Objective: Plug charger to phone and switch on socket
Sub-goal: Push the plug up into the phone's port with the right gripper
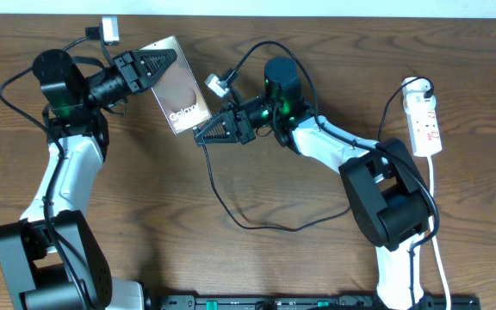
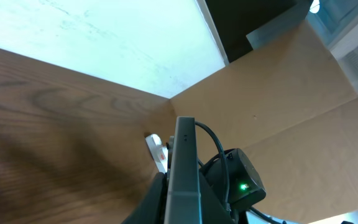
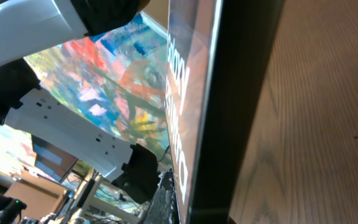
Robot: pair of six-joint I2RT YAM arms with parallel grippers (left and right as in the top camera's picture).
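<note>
Up near the far edge, my left gripper (image 1: 164,67) is clamped on the phone (image 1: 182,90), holding it broad face up. My right arm reaches leftward, right gripper (image 1: 203,133) pinched on the charger (image 1: 231,215) beside the phone's near end; the socket (image 1: 426,120) lies by the right edge.

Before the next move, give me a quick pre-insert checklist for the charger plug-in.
1. Grip on phone by left end effector: ok, clamped along one edge.
2. Position of right end effector at the phone's lower edge: ok.
3. Plug tip held by right end effector: cannot tell, tip hidden.
4. Tip seated in the port: cannot tell.
5. Slack in charger: ok, loose loop.
6. Switch on socket: cannot tell, too small; no end effector near it.
</note>
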